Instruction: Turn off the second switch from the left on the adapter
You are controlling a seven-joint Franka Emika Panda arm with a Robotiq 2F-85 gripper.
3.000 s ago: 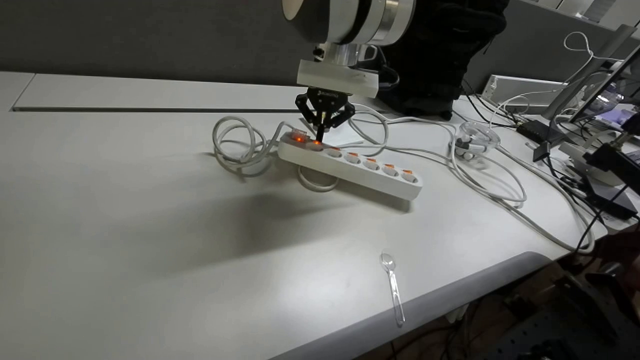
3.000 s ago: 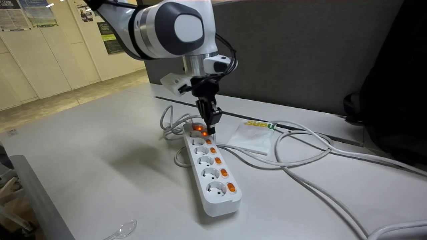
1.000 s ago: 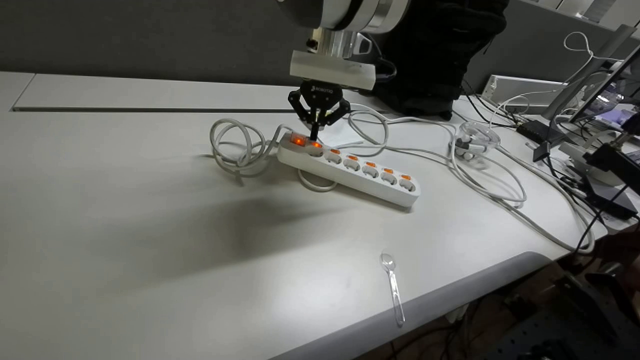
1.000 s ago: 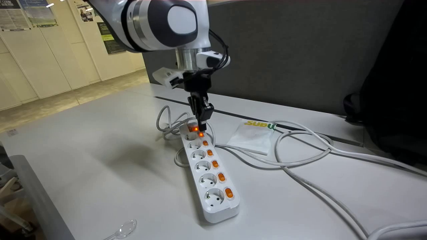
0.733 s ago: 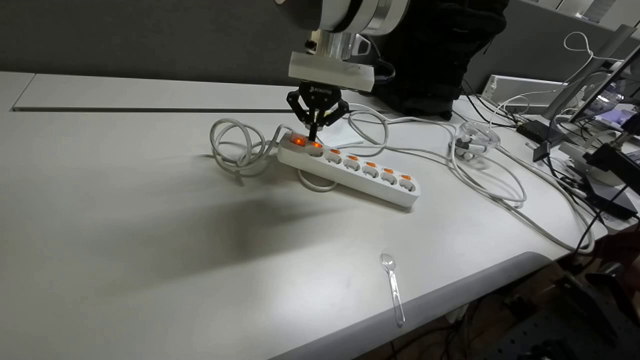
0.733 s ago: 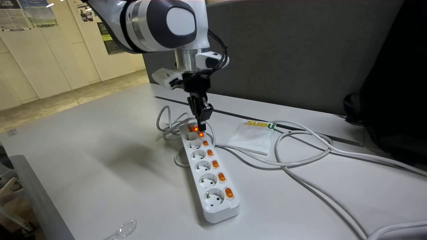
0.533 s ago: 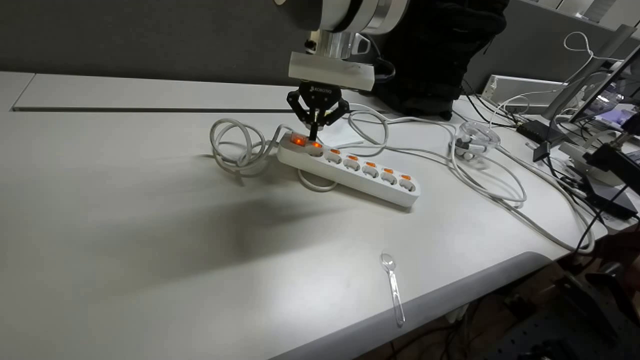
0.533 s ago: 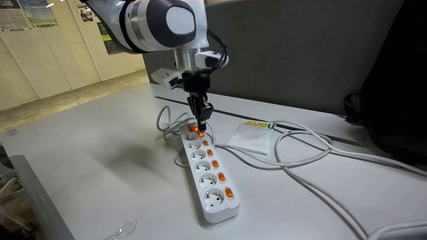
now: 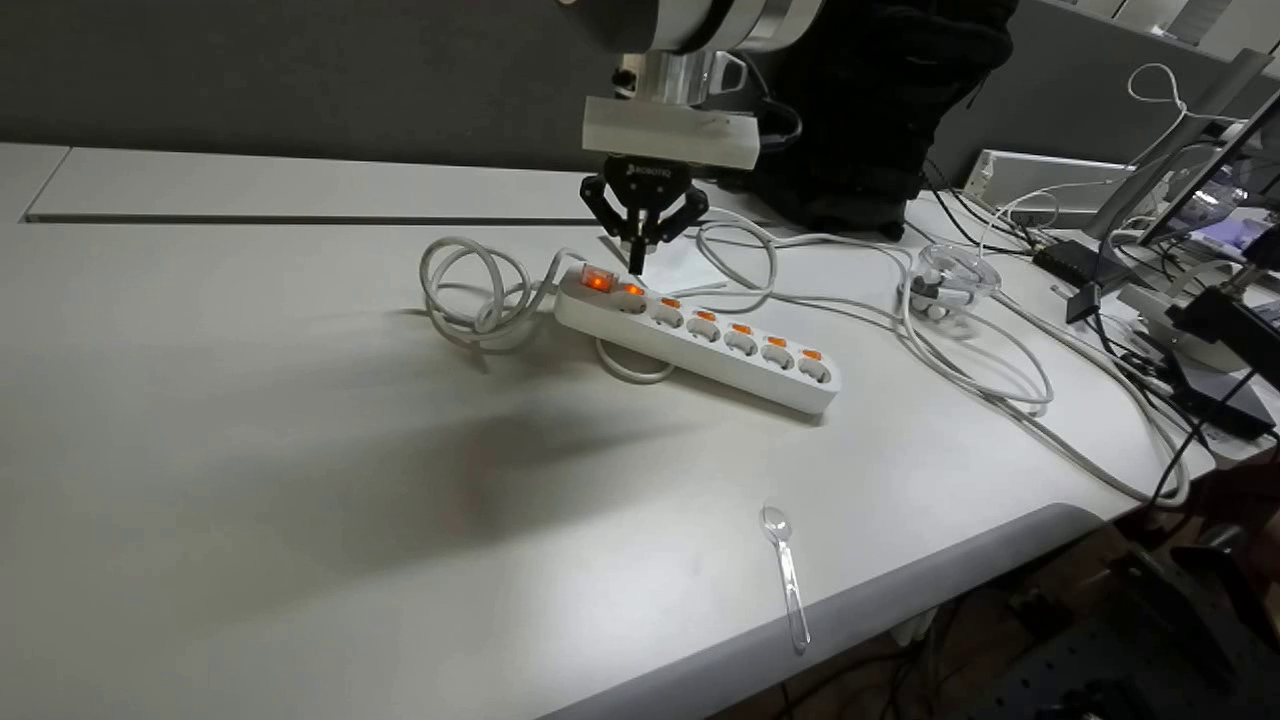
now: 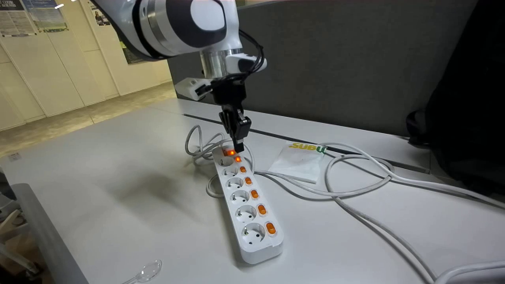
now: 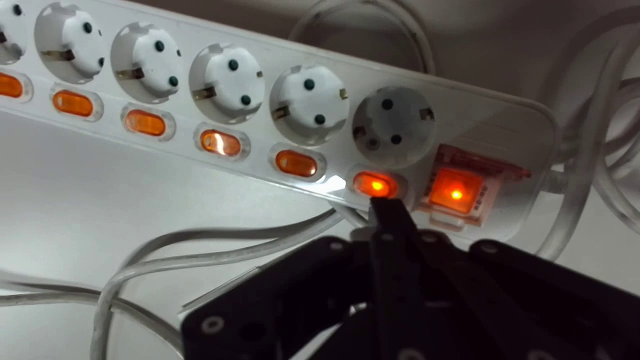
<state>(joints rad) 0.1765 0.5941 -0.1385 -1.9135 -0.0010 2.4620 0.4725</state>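
Note:
The adapter is a white power strip (image 9: 690, 358) on the table, with a row of sockets and orange switches; it also shows in an exterior view (image 10: 260, 254) and the wrist view (image 11: 492, 117). The large red switch (image 11: 455, 192) at its cord end is lit. The small second switch (image 11: 375, 184) beside it is lit too; the other orange switches look unlit. My gripper (image 11: 392, 204) is shut and empty, with its tips over the edge of the second switch in the wrist view. In both exterior views the tips (image 9: 637, 262) (image 10: 238, 148) hang slightly above the strip.
Coiled white cables (image 9: 480, 300) lie at the strip's cord end, and more cables (image 10: 355, 193) run behind it. A white paper packet (image 10: 300, 163) lies behind the strip. A clear spoon (image 9: 785, 575) lies near the table edge. A black backpack (image 9: 880, 110) stands behind.
The gripper has risen slightly off the strip over the last half second. Since three seconds ago the strip has shifted a little. The two lit switches stay lit.

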